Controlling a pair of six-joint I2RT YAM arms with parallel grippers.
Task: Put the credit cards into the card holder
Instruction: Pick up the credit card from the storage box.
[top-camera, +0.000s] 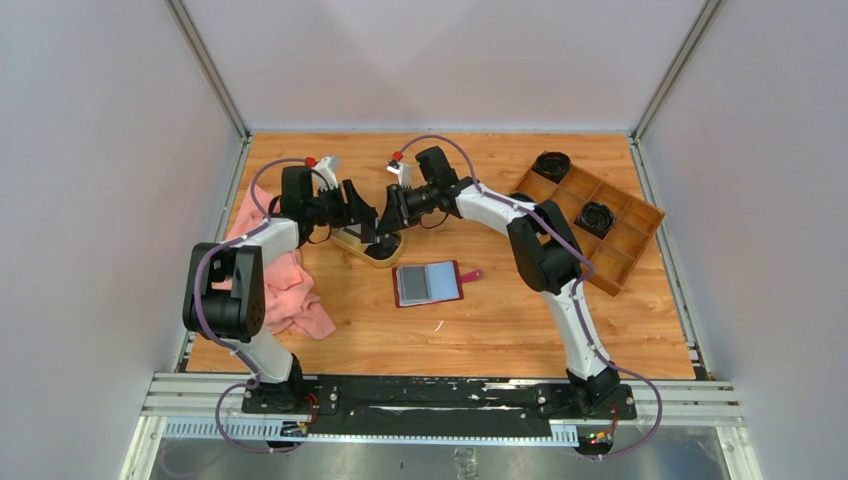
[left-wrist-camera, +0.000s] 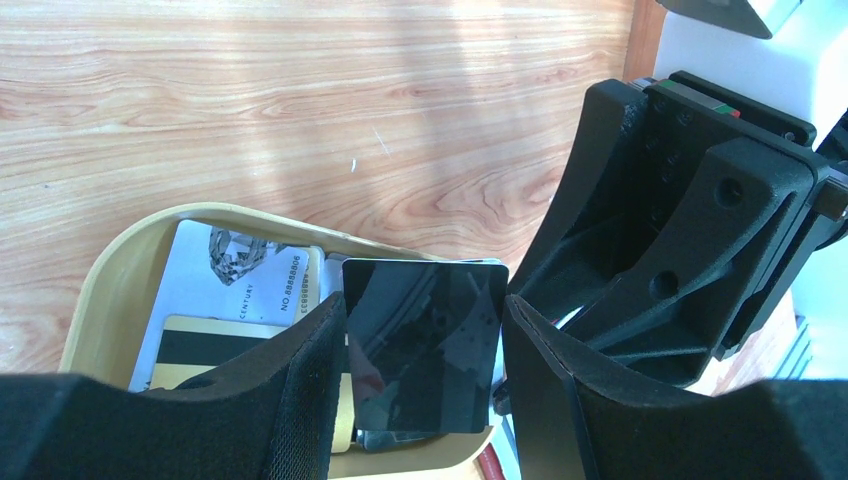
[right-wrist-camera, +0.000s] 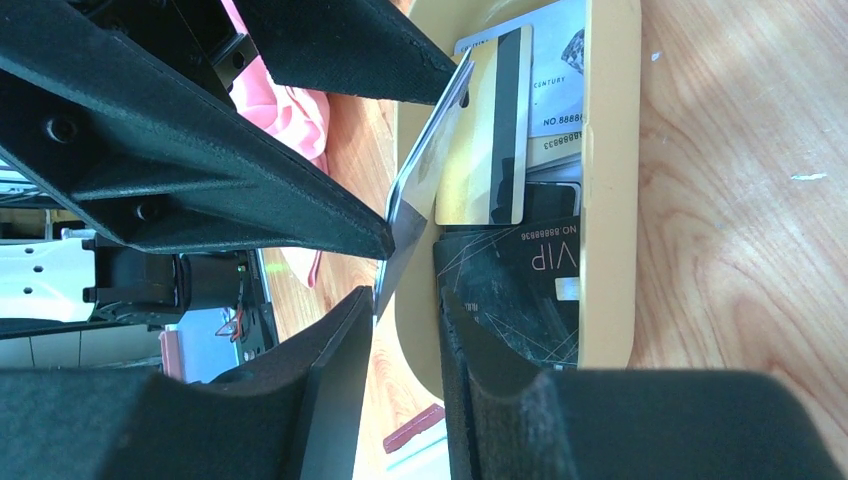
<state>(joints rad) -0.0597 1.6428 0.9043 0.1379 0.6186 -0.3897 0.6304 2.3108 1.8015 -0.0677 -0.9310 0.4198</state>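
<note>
Left gripper (left-wrist-camera: 422, 310) filled the front of its own view, clenched across the two side edges of a black card (left-wrist-camera: 425, 350) and holding it tilted just above the dish (left-wrist-camera: 100, 300). Right gripper (right-wrist-camera: 405, 300) met it from the other side with its jaws apart. The card's lower corner sat at the mouth of that gap, but whether either finger touched it could not be told. The work looked barely begun. One card was lifted, while the rest of the credit cards (left-wrist-camera: 205, 265) lay overlapped in the dish (a white one, a gold one with a dark stripe, and a black one marked VIP). The card holder (top-camera: 430, 283) lay open on the table (top-camera: 500, 330), near of the dish and apart from both grippers, and no card could be seen in its grey pockets, though it was small in the top view. All of the slotting seemed left to do. From above, the two grippers covered most of the dish, so the number of cards could not be counted. A pink cloth (top-camera: 290, 290) lay at the left and a wooden tray (top-camera: 595, 225) at the far right.
</note>
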